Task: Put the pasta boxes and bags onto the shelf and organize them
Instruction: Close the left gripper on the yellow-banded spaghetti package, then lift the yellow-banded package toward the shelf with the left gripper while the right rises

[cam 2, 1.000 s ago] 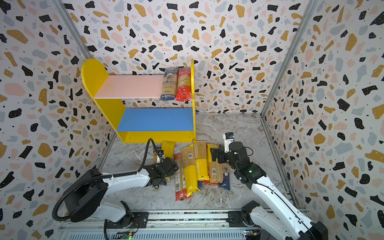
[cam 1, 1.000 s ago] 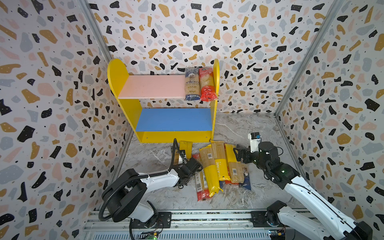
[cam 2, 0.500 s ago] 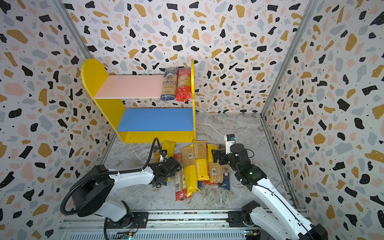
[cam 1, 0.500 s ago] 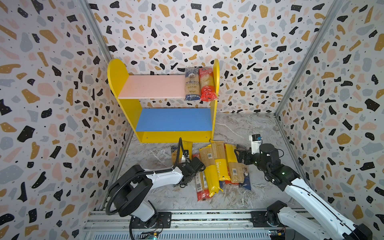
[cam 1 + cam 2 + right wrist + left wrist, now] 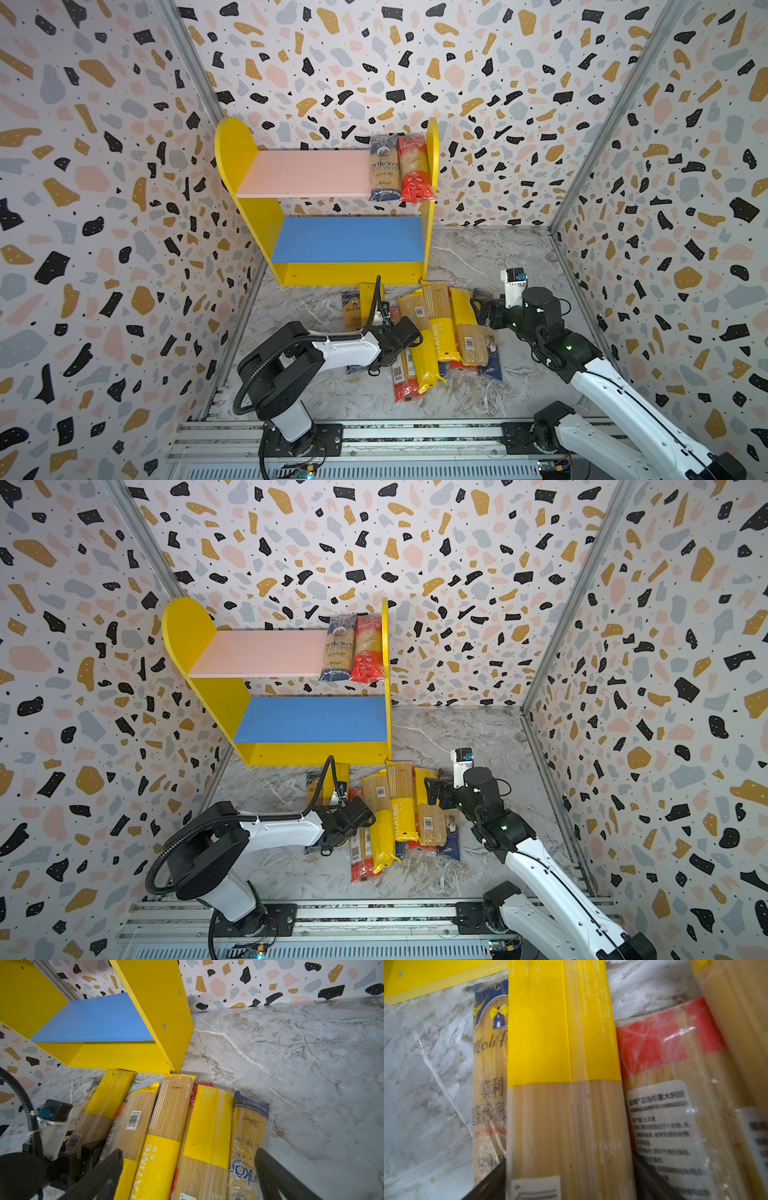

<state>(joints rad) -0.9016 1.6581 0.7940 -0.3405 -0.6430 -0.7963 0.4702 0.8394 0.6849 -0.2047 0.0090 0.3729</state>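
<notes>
Terrazzo-print walls [image 5: 124, 208] enclose a marble surface [image 5: 498, 257] where a yellow-sided shelf [image 5: 237, 158] stands at the back and a pile of spaghetti packs [image 5: 432, 332] lies just in front of its base. Only the top views show the pink upper board [image 5: 307, 172], where a blue-print pack [image 5: 384, 170] and a red pack [image 5: 413, 168] lie side by side next to the right panel. The left wrist view alone shows the left jaws spread wide. Their dark fingers [image 5: 492, 1182] flank a yellow-topped pack [image 5: 562, 1064] that overlaps a Moli-labelled bag [image 5: 488, 1084] and lies beside a red-banded bag [image 5: 664, 1084]; whether they press it cannot be told. The right wrist view shows the right jaws spread wide too, fingers [image 5: 108, 1169] framing several packs and gripping nothing, the shelf's blue lower board [image 5: 93, 1020] beyond. The left arm [image 5: 345, 349] stretches low from a folded elbow to the pile's left edge. The right arm [image 5: 615, 386] reaches from the front rail [image 5: 415, 432] to the pile's right edge, its wrist turned toward the shelf.
</notes>
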